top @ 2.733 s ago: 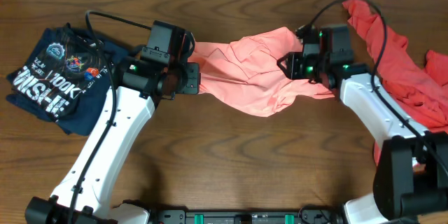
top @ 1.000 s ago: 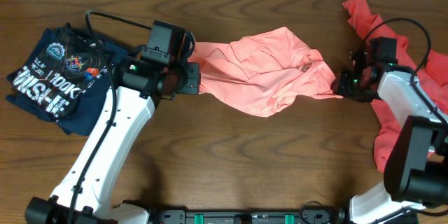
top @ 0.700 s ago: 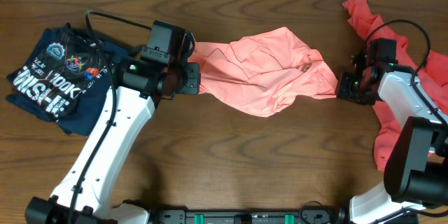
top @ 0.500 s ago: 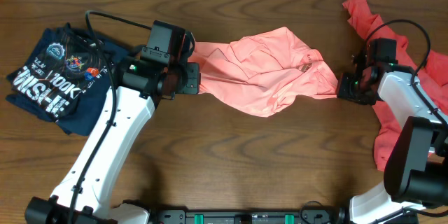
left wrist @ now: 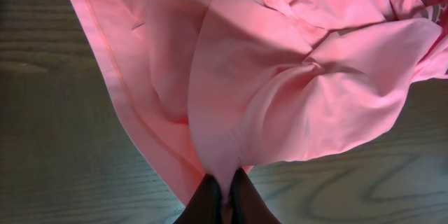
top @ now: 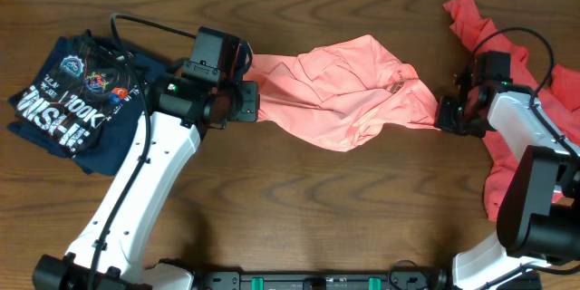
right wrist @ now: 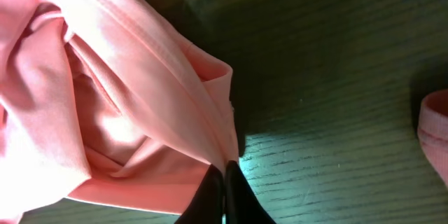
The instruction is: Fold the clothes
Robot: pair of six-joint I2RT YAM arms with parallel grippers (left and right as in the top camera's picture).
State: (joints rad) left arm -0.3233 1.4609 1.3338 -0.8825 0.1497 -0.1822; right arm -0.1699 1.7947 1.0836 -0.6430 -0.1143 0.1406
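A crumpled salmon-pink T-shirt [top: 344, 91] lies stretched across the middle of the table. My left gripper [top: 256, 104] is shut on its left edge; the left wrist view shows a fold of the pink cloth [left wrist: 280, 77] pinched between the dark fingertips of the gripper [left wrist: 225, 196]. My right gripper [top: 441, 118] is shut on the shirt's right hem. In the right wrist view that gripper [right wrist: 225, 182] clamps the hem corner of the shirt [right wrist: 105, 98] just above the wood. A heap of coral-red clothes [top: 517, 63] lies at the far right.
A folded navy T-shirt [top: 72, 95] with white print rests at the left, beside my left arm. An edge of coral-red cloth [right wrist: 435, 129] shows at the right of the right wrist view. Brown wooden tabletop [top: 317, 199] spreads in front of the shirt.
My right gripper left the top of the pink shirt, moved to its right hem and shut on it. The left arm has not moved.
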